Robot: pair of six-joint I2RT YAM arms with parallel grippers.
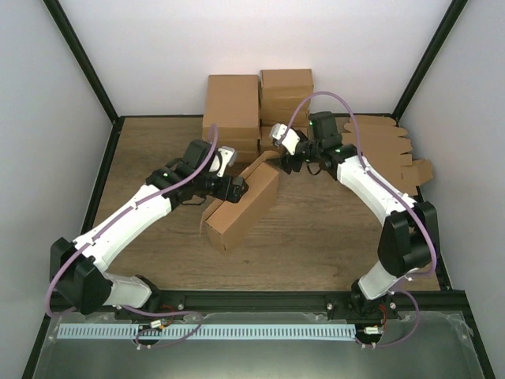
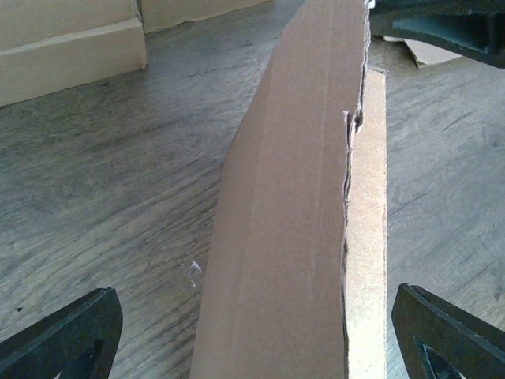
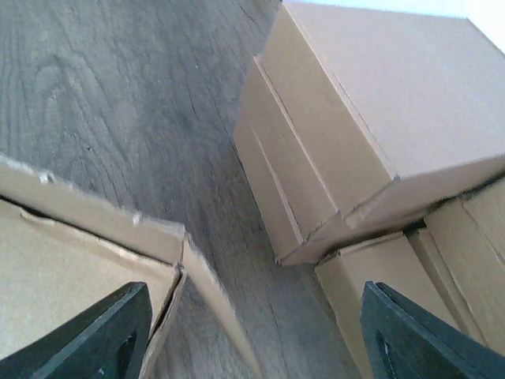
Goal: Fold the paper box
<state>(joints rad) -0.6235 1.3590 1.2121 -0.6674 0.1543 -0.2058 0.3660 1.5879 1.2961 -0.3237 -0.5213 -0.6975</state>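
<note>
Two grippers of mine, both with jaws apart and holding nothing. Left gripper (image 1: 237, 189): fingers (image 2: 67, 335) stand either side of the upper edge of the paper box (image 1: 241, 207). Right gripper (image 1: 286, 163): hovers at the box's far end, one finger (image 3: 102, 332) just beside a raised flap (image 3: 95, 225). Paper box: partly folded, lying slantwise in the middle of the table (image 1: 316, 229). Behind it: stacked boxes (image 1: 233, 110). Far right: flat blanks (image 1: 394, 146).
</note>
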